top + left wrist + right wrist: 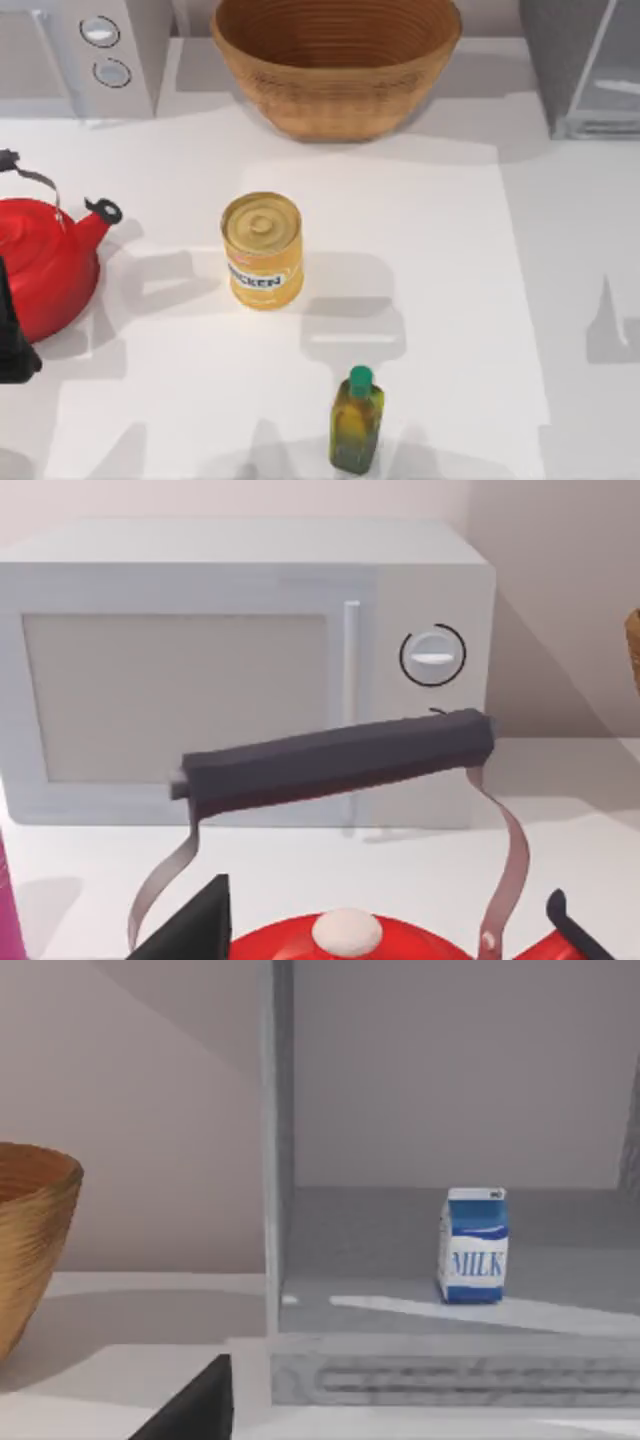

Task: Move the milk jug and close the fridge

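R gripper [195,1405]: near edge of right wrist view, finger state can't tell. Milk jug [473,1245]: upright inside open fridge [280,1210], on its floor, well apart from gripper. L arm [12,335]: parked by red kettle [45,260].

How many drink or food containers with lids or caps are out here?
3: a yellow can mid-table, a green-capped bottle at the near edge, a milk jug inside the open fridge. Others may be hidden.

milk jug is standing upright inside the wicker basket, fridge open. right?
Not the basket. The milk jug stands upright inside the open fridge, on its floor, as the right wrist view shows. The wicker basket sits apart, left of the fridge.
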Tool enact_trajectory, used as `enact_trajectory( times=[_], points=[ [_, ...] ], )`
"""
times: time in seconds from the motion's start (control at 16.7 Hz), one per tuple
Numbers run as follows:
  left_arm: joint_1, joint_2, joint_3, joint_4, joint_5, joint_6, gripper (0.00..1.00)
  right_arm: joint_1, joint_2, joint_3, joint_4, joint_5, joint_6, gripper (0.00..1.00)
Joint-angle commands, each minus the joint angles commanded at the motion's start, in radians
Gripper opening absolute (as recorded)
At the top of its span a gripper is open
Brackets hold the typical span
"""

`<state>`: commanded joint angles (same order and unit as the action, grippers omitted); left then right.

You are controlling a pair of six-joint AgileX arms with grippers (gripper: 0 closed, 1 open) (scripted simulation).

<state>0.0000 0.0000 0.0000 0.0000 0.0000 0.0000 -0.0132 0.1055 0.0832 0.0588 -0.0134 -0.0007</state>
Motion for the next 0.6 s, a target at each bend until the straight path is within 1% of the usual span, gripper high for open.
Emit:
enact_trajectory(
  times=[0.24, 0.6],
  points=[
    [0.0, 0.0, 0.0, 0.0, 0.0, 0.0, 1.0, 0.013, -0.106, -0.083, -0.059, 0.013, 0.001, 1.0],
    [0.0, 0.0, 0.0, 0.0, 0.0, 0.0, 1.0, 0.01, -0.103, -0.08, -0.058, 0.012, 0.001, 1.0]
  ],
)
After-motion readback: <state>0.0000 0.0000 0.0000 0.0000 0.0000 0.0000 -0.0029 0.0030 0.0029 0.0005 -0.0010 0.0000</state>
